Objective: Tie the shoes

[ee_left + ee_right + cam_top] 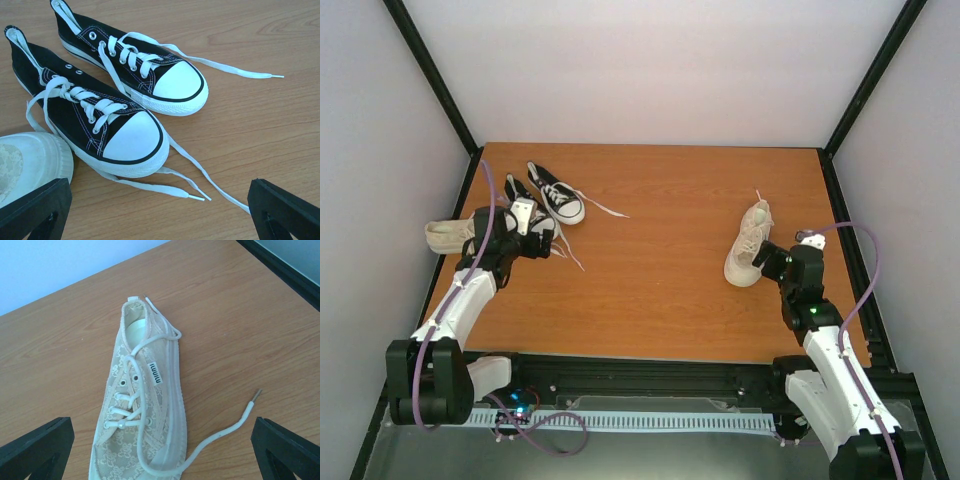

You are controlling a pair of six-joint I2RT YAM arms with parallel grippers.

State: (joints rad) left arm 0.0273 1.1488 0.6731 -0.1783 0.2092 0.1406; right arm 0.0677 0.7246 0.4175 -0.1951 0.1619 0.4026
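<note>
Top external view shows the brown surface (660,290) and two arms bent low over it. The left arm (470,290) stretches over two black shoes (558,195), with a cream shoe (445,236) just beside it at the left edge. The right arm (815,320) points at the other cream shoe (750,245). The left jaws and the right jaws are spread wide and hold nothing. Left wrist view shows both black shoes side by side; from above the arm covers part of one. Their white laces (200,60) lie loose. Right wrist view shows a pale lace (225,432) trailing loose.
</note>
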